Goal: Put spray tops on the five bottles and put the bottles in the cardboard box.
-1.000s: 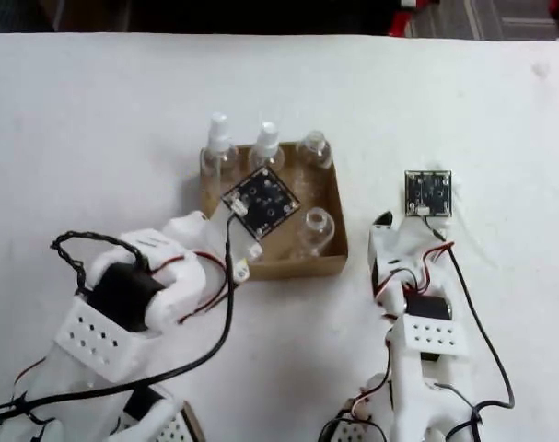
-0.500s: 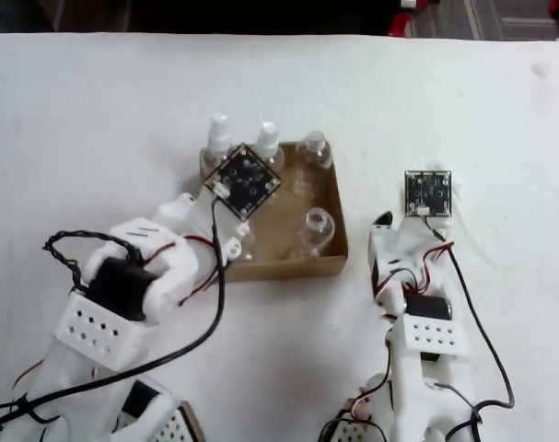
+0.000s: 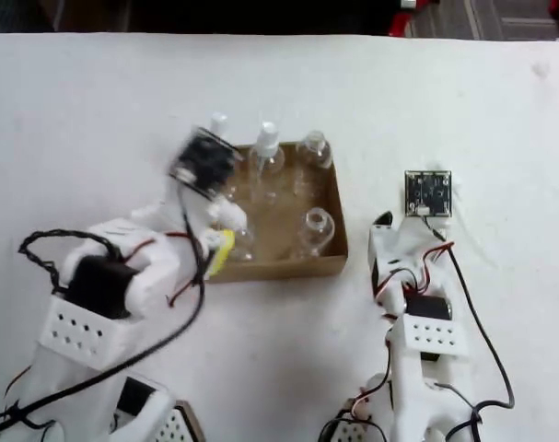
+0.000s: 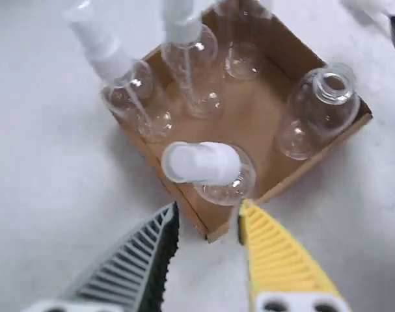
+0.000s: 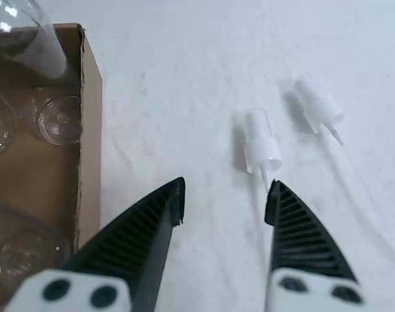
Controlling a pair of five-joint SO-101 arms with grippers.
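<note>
1. Key relation: the nearer spray top (image 5: 259, 146) lies on the surface (image 3: 122, 92) just ahead of the right hand (image 5: 226, 188), off-centre toward one finger. Its long axis runs roughly along the hand's reach line, head away and dip tube trailing back toward the fingers.
2. Right hand: spread wide, holding nothing.
3. The farther spray top (image 5: 319, 107) lies just beyond the first, angled across it, and the two do not touch.
4. The cardboard box (image 3: 288, 267) sits near the right hand, off to one side. Two uncapped bottles stand in the half nearer the right arm: the front open bottle (image 4: 321, 107) and the back open bottle (image 3: 313, 147).
5. Capped already: the front capped bottle (image 4: 207, 166), the middle capped bottle (image 4: 184, 45) and the corner capped bottle (image 4: 116, 75). I can't tell whether the corner one is fully inside the wall.
6. Left hand (image 4: 207, 208): open and empty above the box's near corner, with the front capped bottle just ahead.
7. Judgement: the right arm is the nearer one for both tops, and nothing blocks the path. Risk is a finger landing on the thin tube and flicking the top, so grip the head across its axis.
</note>
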